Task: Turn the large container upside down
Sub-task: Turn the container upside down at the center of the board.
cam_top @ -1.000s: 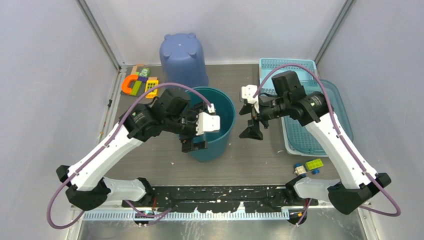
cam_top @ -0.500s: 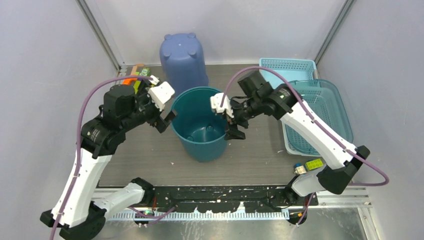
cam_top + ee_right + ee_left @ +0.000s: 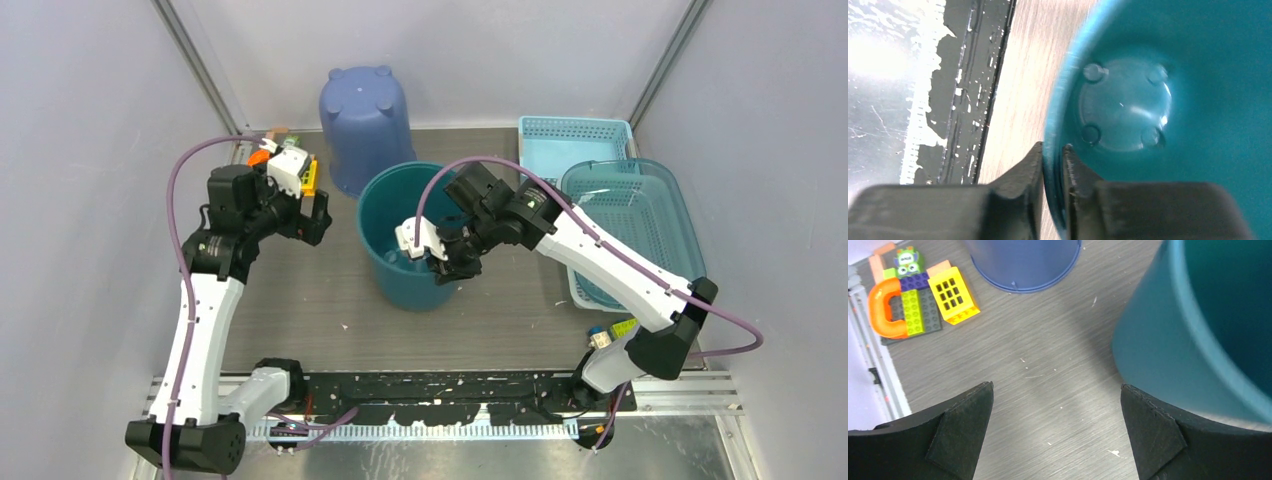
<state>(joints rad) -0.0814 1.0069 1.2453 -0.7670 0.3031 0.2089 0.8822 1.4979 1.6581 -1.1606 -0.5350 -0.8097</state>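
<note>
The smooth, round teal plastic container (image 3: 404, 288) sits mouth up mid-way along the brushed grey counter (image 3: 300, 300). The right hand (image 3: 1053, 150) pinches its thin rim, one finger inside, one outside. The left hand (image 3: 1055, 395) hovers spread wide just left of it

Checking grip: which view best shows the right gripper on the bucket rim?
Right wrist: the right gripper pinches the rim of the teal bucket, finger each side. Top external shows it distantly; left wrist, only the bucket's wall.
</note>
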